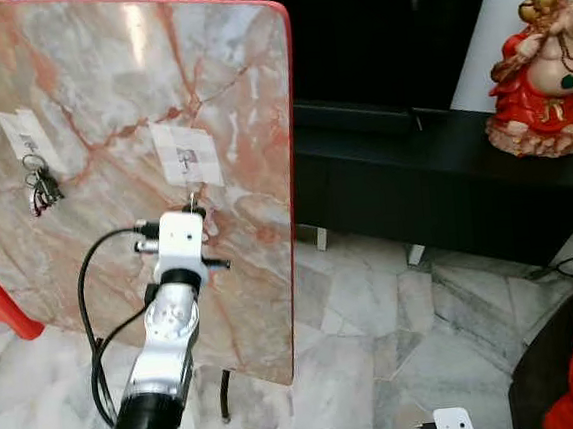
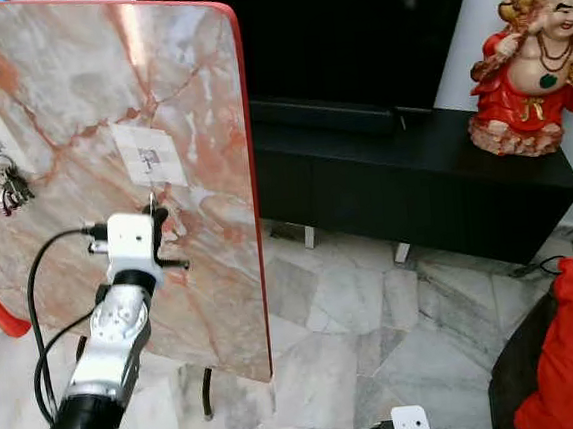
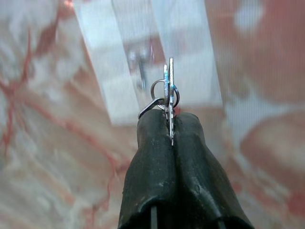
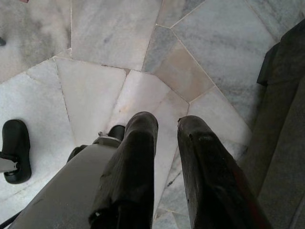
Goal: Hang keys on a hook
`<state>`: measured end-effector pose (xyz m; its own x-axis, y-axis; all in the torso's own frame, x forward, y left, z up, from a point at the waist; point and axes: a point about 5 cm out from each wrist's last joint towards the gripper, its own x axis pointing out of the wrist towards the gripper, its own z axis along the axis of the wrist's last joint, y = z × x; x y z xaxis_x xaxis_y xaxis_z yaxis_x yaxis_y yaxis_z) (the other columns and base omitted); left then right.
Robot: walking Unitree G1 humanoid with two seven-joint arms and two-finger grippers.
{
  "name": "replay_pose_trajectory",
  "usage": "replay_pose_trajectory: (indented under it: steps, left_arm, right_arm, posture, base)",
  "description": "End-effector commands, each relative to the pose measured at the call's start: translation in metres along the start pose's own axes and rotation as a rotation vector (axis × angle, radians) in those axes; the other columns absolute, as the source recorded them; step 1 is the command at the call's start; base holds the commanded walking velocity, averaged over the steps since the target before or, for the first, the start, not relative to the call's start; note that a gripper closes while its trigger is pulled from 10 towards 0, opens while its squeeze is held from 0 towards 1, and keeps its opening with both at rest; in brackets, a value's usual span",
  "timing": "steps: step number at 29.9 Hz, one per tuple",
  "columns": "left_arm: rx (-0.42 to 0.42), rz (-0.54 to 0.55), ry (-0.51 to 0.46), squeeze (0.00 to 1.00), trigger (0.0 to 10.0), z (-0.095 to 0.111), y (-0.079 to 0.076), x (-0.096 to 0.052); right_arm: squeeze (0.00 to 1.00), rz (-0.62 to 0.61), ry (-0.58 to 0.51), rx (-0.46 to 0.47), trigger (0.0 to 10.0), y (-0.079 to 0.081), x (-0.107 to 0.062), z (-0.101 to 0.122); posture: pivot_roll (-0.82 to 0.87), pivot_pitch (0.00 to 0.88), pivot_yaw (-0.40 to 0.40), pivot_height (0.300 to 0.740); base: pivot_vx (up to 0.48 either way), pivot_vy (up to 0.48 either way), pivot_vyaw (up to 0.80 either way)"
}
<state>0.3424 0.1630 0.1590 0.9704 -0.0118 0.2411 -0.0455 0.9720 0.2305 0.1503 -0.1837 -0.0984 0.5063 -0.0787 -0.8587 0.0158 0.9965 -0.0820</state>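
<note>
The robot's left gripper (image 3: 170, 125), fingers pressed together, pinches a key (image 3: 170, 95) edge-on between its tips, the blade standing out ahead of them and the key ring (image 3: 161, 90) hanging off beside it, in the left wrist view. Just beyond the tips, a little to one side of the key's line and blurred, stands the small metal hook (image 3: 141, 71) on its pale adhesive patch (image 1: 186, 154), stuck to the upright marble-patterned board (image 1: 235, 88) with a red rim. From the head camera the raised left arm points straight at that patch, the key tip (image 1: 193, 199) showing just below it.

This looks like the closing approach of the hanging step: keys held, ring not yet over the hook. The next move appears to call for a small sideways correction to bring the ring's opening onto the hook's point, then a short push in and a lowering before the fingers part. Even with the ring seen nearly face-on, it may catch or slide off the hook.

Farther along the board from the jaws, another bunch of keys (image 1: 42, 184) already hangs from a second patch. The right gripper (image 4: 167, 138), fingers spread and holding nothing, hangs idle over the marble floor (image 4: 100, 90). Beyond the board, a red figurine (image 1: 543, 77) sits on a low black cabinet (image 1: 444, 176).
</note>
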Motion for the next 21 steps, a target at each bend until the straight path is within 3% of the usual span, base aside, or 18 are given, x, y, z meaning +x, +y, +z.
replay_pose_trajectory:
  steps: [1,12,21]
  left_arm:
    - [0.005,-0.013,0.001,0.0,10.0,0.0,0.001,0.002]
    - [0.015,-0.005,0.039,0.0,10.0,-0.013,0.006,-0.016]
    - [0.004,-0.004,0.036,0.0,10.0,-0.012,0.002,-0.016]
  right_arm:
    - [0.0,-0.005,0.0,0.009,10.0,-0.002,0.0,0.0]
    - [0.0,-0.002,0.003,0.0,10.0,-0.002,0.0,-0.001]
    - [0.0,0.001,0.0,-0.003,10.0,-0.002,0.0,0.0]
  posture:
    - [0.0,0.0,-0.051,0.74]
    - [0.01,0.0,-0.053,0.74]
    - [0.01,0.0,-0.054,0.74]
  base:
    - [0.0,0.0,0.0]
    - [0.0,0.0,0.0]
    - [0.0,0.0,0.0]
